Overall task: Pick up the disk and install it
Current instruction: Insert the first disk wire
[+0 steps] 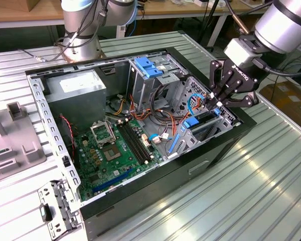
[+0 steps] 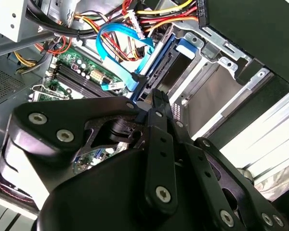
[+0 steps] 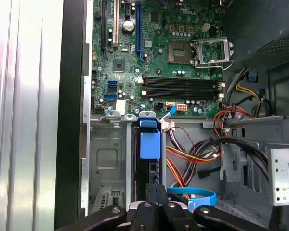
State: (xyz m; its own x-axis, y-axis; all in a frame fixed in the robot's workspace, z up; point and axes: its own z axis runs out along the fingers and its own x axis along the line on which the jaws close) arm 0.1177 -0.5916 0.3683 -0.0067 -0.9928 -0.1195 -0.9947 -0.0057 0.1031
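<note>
At the right of the exterior view, the gripper [image 1: 216, 104] hangs over the front corner of the open computer case [image 1: 241, 133], which lies on its side on the ribbed metal bench [image 1: 271, 175]. The jaws are drawn together just above the upper edge of the disk [image 1: 204, 120], which stands on edge in the drive bay [image 1: 218, 125] just inside the case wall. Its blue carrier shows as a bright tab at the lower left of the gripper.

First wrist view, lower centre: the disk [image 3: 149, 144] appears as a narrow upright slab with a blue end tab, set in the slot of the grey metal bay [image 3: 103, 159], its far end level with the edge of the green motherboard [image 3: 154, 53]. The gripper [image 3: 158, 192] hangs over the disk's near edge at the bottom of the frame.

Second wrist view: the black linkages of the gripper [image 2: 156, 103] fill the lower half, and the disk [image 2: 159, 60] runs up from them toward the upper centre of the frame, beside a looped light-blue data cable [image 2: 111, 36].

Elsewhere in the exterior view, a grey power supply [image 1: 75, 90] sits at the upper left of the case, and red, yellow and black wires [image 1: 165, 118] lie between the motherboard and the bay.
</note>
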